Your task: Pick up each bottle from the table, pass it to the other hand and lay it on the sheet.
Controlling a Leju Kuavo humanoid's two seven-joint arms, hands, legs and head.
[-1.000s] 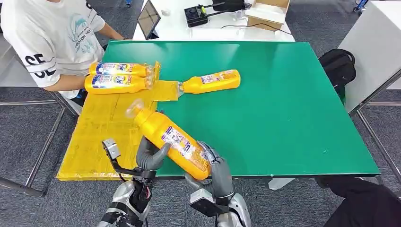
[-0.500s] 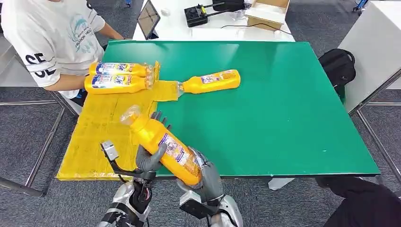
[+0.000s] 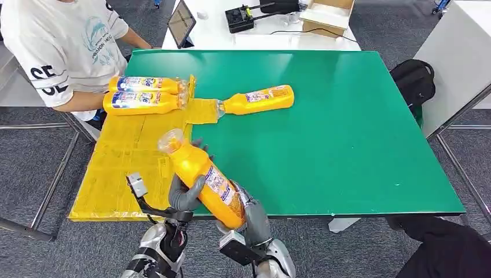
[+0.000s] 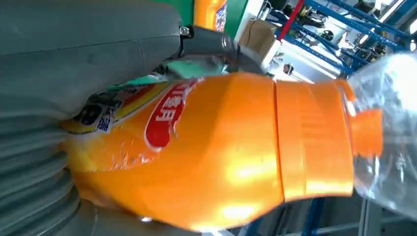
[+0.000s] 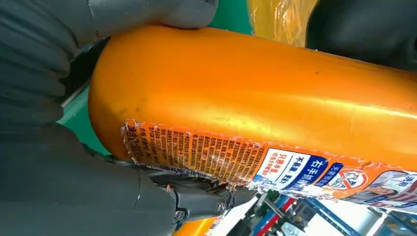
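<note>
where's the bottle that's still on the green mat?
Head view: the lone bottle lies on its side on the green table, just right of the view's centre, its cap touching the yellow sheet edge, right of the two bottles already laid there.

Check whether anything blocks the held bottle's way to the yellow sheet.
Nothing visible does. The held bottle, gripped by the left hand and right hand, hangs beside a bare stretch of the sheet; two bottles lie at its far end.

bottle (image 3: 204, 175): glossy orange plastic, clear cap, torn paper label | sheet (image 3: 124, 156): crinkled shiny yellow film | table (image 3: 324, 139): matt green
</note>
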